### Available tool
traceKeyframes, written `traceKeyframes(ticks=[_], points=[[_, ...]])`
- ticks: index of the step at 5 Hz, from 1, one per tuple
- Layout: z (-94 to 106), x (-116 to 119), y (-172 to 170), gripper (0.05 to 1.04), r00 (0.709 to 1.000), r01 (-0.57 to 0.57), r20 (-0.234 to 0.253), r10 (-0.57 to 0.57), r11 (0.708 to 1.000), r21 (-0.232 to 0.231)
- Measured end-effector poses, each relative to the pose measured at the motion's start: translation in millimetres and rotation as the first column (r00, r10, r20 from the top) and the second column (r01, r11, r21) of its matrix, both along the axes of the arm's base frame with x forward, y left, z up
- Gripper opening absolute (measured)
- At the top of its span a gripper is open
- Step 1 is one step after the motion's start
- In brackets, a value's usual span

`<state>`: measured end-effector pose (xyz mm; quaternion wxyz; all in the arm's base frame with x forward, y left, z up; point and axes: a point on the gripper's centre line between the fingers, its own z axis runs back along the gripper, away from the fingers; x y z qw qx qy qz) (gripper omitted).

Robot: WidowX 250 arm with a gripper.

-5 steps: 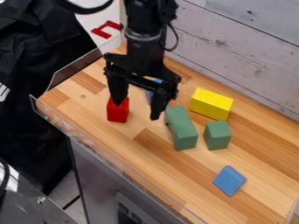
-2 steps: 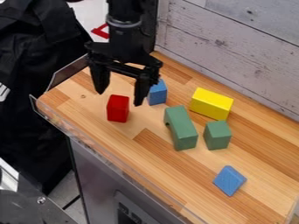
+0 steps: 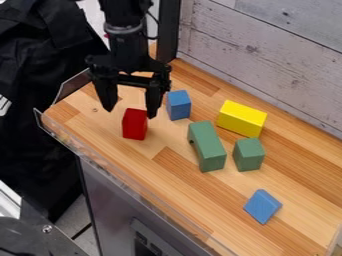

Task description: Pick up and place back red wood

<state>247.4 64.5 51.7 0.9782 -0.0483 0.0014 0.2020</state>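
The black gripper hangs over the upper left part of the wooden counter, its two fingers spread wide with nothing held between them. Just below and between the fingertips in the view, the red wood block stands on the counter. The right fingertip shows close to the block's upper right corner; whether they touch, I cannot tell.
Right of the gripper stands a blue block. Farther right are a long green block, a smaller green block and a yellow block. Another blue block lies lower right. A whitewashed wall borders the counter.
The gripper has moved left and somewhat up in the view, uncovering the blue block behind it. Its fingers remain apart, and the red block has stayed in place.
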Motion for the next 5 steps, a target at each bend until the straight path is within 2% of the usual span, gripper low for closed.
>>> traceKeyframes(ticks=[1,2,4,5], points=[[-6.2,4,4,0.999,1.000,-0.018,-0.012,0.018,1.000,-0.022],[-14.1,4,6,0.999,0.999,-0.009,-0.044,0.008,1.000,-0.022],[-33.2,6,5,0.999,0.992,-0.020,-0.127,0.022,1.000,0.019],[-39.4,6,1,0.999,0.990,-0.021,-0.141,0.024,1.000,0.018]])
